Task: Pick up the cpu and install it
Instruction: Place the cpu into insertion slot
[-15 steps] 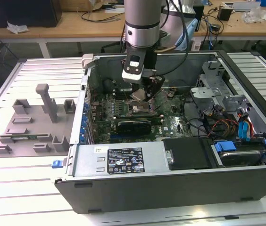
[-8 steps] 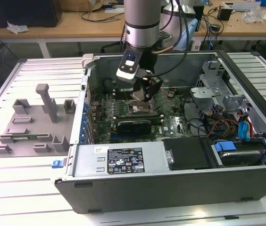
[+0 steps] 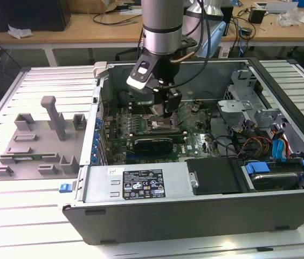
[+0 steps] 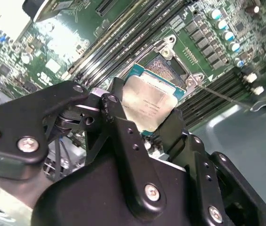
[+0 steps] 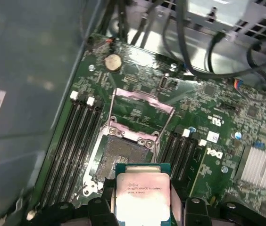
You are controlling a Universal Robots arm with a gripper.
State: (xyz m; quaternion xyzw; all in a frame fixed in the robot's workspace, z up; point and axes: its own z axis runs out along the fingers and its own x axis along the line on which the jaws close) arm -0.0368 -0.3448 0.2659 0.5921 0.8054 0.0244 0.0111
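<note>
The cpu (image 5: 140, 194) is a small square chip with a shiny silver top and a thin darker rim, and my gripper (image 5: 142, 208) is shut on it, one black finger on each side. In the second wrist view the cpu (image 4: 148, 104) sits tilted between the fingers (image 4: 115, 110) of the gripper (image 4: 147, 115), just above the open socket (image 4: 163, 68). The socket (image 5: 123, 151) on the green motherboard (image 5: 208, 117) is bare, with its metal load plate (image 5: 141, 101) swung up. In the exterior view the gripper (image 3: 164, 110) hangs inside the open computer case (image 3: 141, 183), over the socket (image 3: 160, 127).
A long black card (image 3: 152, 144) lies just in front of the socket. Memory slots (image 5: 78, 136) flank it. Drive cages and cables (image 3: 260, 135) fill the case's side at the exterior view's right. A grey fixture block (image 3: 39, 145) stands on the table outside the case.
</note>
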